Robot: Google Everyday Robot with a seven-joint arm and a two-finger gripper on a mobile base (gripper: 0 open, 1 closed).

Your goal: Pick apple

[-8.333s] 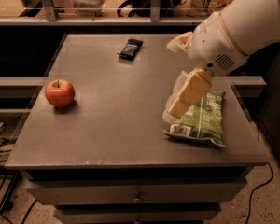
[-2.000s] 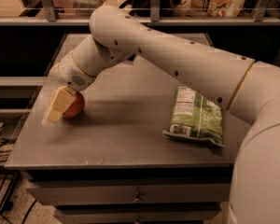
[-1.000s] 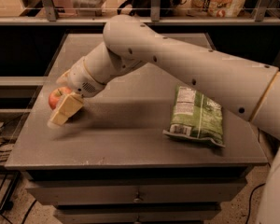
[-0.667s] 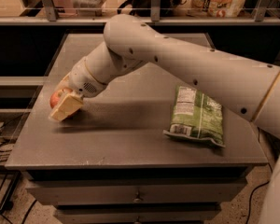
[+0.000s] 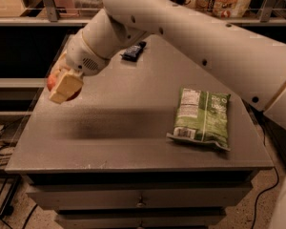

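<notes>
I am standing in a dim storeroom where shelving (image 5: 28, 20) is running along the back wall, and in front of it a grey bench (image 5: 114, 142) with drawers (image 5: 138, 194) underneath is carrying everything that matters. The big white arm (image 5: 195, 37) is reaching in from the right and stretching diagonally across the whole bench top, because its target is at the far left edge. It is casting a broad shadow over the bare middle. A green bag (image 5: 201, 114) is lying flat near the right front corner, well apart from the work and not getting in the way. A small dark packet (image 5: 133, 50) is lying toward the back, partly under the arm, also out of reach of the action. The tool (image 5: 64, 86) is hanging at the bench's left edge, angled downward, and its cream fingers (image 5: 66, 84) are looking clamped around the apple (image 5: 51, 82). Red skin is showing on either side of the front finger, which is covering most of the fruit. The apple is hanging above the bench, not resting on it. I judge the grasp made and the lift the step in hand.
</notes>
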